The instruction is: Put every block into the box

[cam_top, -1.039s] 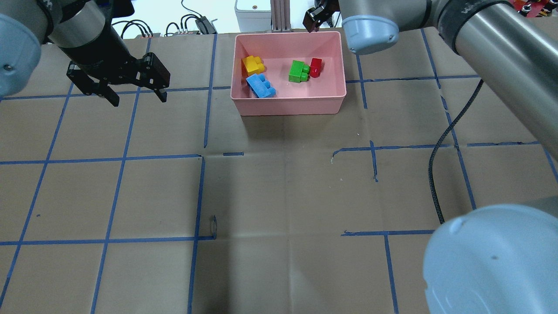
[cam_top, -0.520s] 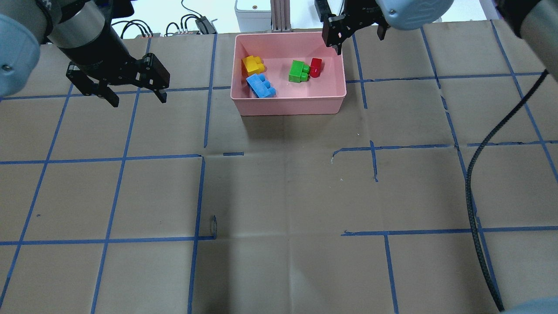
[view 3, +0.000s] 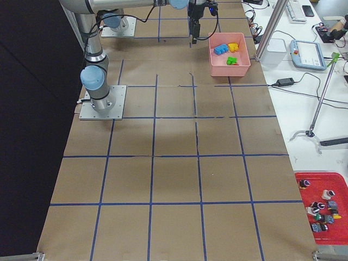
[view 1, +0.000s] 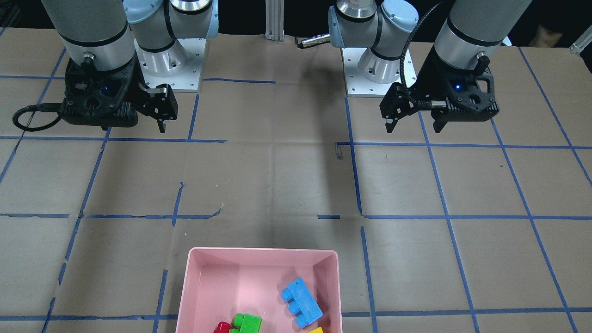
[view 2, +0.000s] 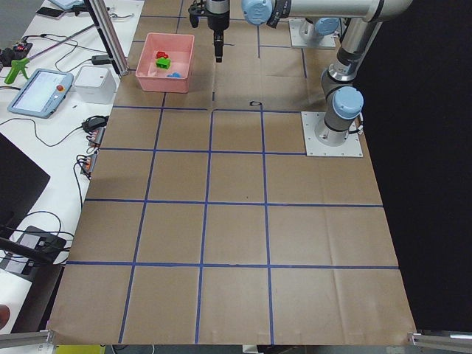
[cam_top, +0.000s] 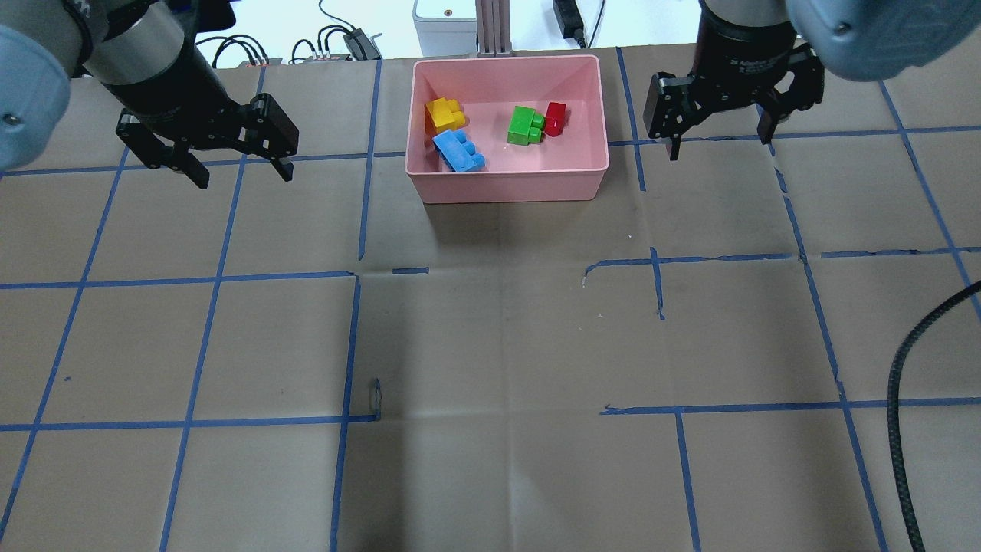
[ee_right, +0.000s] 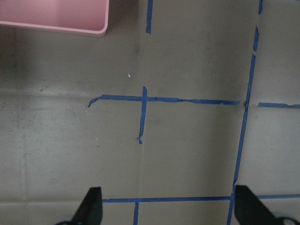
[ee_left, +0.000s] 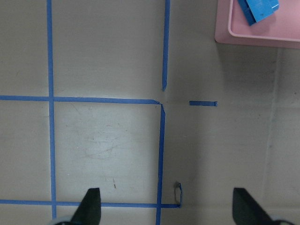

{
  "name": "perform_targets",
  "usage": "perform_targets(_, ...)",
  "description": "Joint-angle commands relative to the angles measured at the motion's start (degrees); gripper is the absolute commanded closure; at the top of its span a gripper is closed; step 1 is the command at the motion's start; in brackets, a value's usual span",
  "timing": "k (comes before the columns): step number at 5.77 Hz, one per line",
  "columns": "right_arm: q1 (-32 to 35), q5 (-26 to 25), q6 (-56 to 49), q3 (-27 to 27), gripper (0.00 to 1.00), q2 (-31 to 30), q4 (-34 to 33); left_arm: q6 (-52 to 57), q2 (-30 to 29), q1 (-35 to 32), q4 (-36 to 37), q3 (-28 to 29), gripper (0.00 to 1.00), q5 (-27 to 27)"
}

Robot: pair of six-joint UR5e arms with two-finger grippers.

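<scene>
Pink box (cam_top: 510,184) at 12 o'clock holds all four blocks — yellow (cam_top: 444,115), blue (cam_top: 458,150), green (cam_top: 524,126), red (cam_top: 556,118) — looks done; left tool (cam_top: 244,176), right tool (cam_top: 720,146) both spread, empty.

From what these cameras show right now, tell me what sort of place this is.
Most likely a robotics lab workcell: a left arm and right arm bolted onto a paper-covered table gridded with blue tape, plus a teach pendant on the side bench.

Left arm (view 1: 478,25) and right arm (view 1: 88,23): silver-grey tubes, pale blue joint caps (view 1: 401,18), black wrist housings (view 1: 462,97) lit blue, a braided black cable (cam_top: 893,391), white screwed base plates (view 1: 356,79).
</scene>
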Motion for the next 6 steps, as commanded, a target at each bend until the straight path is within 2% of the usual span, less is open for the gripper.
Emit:
perform_targets(1, 0.78, -0.67, 0.99, 3.65, 0.0, -2.36, -1.67, -0.02, -0.06, 0.0, 0.0, 0.0, 0.01, 0.0)
perform_targets(6, 0.87, -0.06, 0.98, 2.42, 0.0, -2.28, -2.37, 0.06, -0.06, 0.0, 0.0, 0.0, 0.01, 0.0)
